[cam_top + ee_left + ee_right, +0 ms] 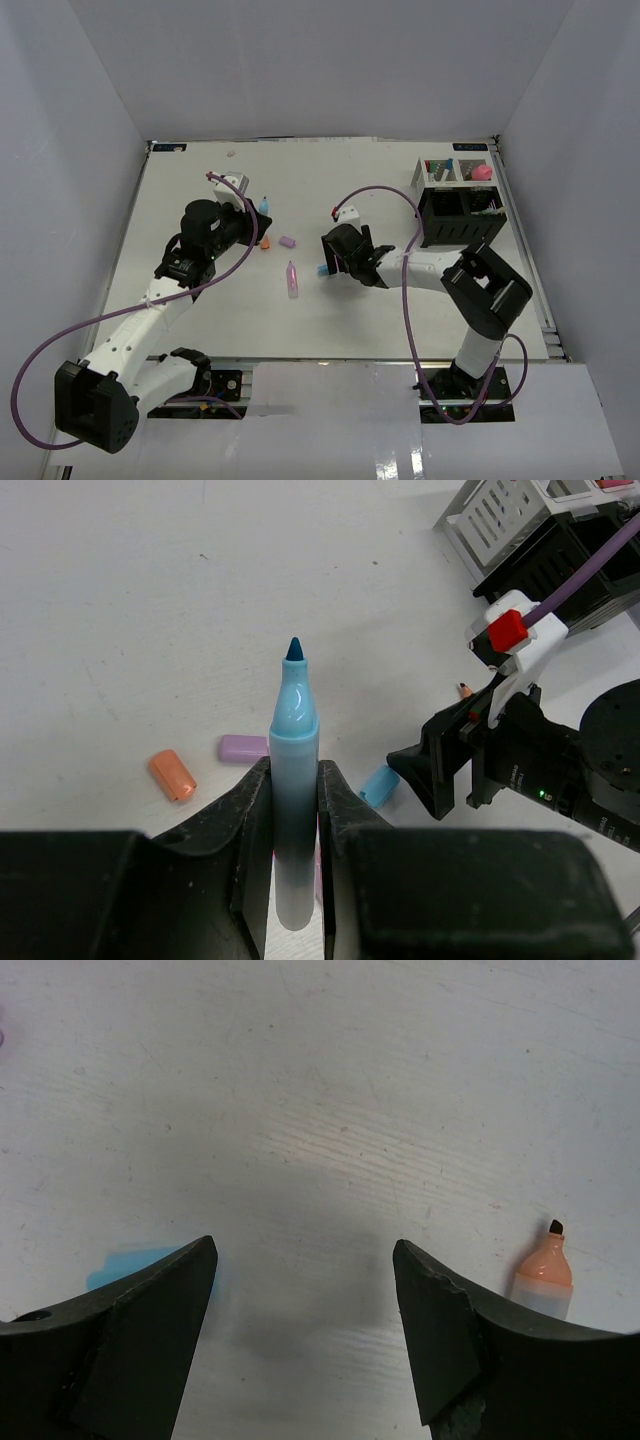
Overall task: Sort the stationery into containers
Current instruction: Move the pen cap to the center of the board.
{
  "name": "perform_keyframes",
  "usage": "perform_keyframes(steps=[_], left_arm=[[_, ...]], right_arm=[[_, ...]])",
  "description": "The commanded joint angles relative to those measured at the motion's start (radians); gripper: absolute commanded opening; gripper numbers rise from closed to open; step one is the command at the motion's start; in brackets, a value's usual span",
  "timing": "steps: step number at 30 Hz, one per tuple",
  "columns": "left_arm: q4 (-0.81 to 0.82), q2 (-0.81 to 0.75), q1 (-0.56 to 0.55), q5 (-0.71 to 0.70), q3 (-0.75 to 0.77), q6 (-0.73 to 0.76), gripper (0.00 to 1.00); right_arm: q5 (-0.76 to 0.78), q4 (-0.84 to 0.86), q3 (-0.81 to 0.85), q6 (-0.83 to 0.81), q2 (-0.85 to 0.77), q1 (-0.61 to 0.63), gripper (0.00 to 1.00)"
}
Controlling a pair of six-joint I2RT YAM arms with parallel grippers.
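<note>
Nearest the overhead camera, the left arm (130, 345) and right arm (480, 295) rise from the near edge of the desk (370, 195). Left of centre, the left end effector (256, 212) is clenched on a blue marker (264, 205). Its long axis runs near to far, with the dark tip toward the far edge. An orange cap (265, 244) and a purple cap (288, 242) lie just beside it, and a pink marker (292, 278) lies nearer, also lengthwise near to far. The right end effector (330, 264) hangs mid-desk beside a blue cap (323, 269). At the far right stands the black organizer (460, 222) with its white mesh compartments (440, 172). The left wrist view adds that the blue marker (294, 740) is uncapped and pinched in line with the fingers (245, 820), its tip pointing away from the lens. The three caps lie on the desk beyond it. The right wrist view shows the right end effector (305, 1260) released, its jaws spread with bare desk between them. The blue cap (130, 1260) peeks out at the edge of one finger. An uncapped orange marker (545, 1272) lies by the other, tip up the picture; I cannot find this marker in the overhead view.
</note>
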Motion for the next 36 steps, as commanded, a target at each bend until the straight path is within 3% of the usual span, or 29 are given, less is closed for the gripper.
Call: perform_keyframes(steps=[1, 6, 11, 22, 36], left_arm=[[0.016, -0.004, 0.003, 0.015, -0.007, 0.011, 0.11], [0.014, -0.001, 0.004, 0.015, -0.006, 0.011, 0.11], [0.012, -0.006, 0.004, 0.02, -0.004, 0.01, 0.11], [0.009, -0.002, 0.004, 0.014, -0.004, 0.017, 0.11], [0.009, -0.009, 0.004, 0.012, -0.004, 0.017, 0.11]], right_arm=[[0.009, 0.013, 0.058, -0.019, 0.021, -0.006, 0.77], [0.016, -0.062, 0.105, 0.007, -0.031, -0.008, 0.77], [0.026, -0.249, 0.201, 0.12, -0.06, -0.005, 0.78], [0.04, -0.315, 0.351, 0.103, 0.105, 0.027, 0.79], [-0.044, -0.303, 0.348, 0.034, 0.186, 0.044, 0.79]])
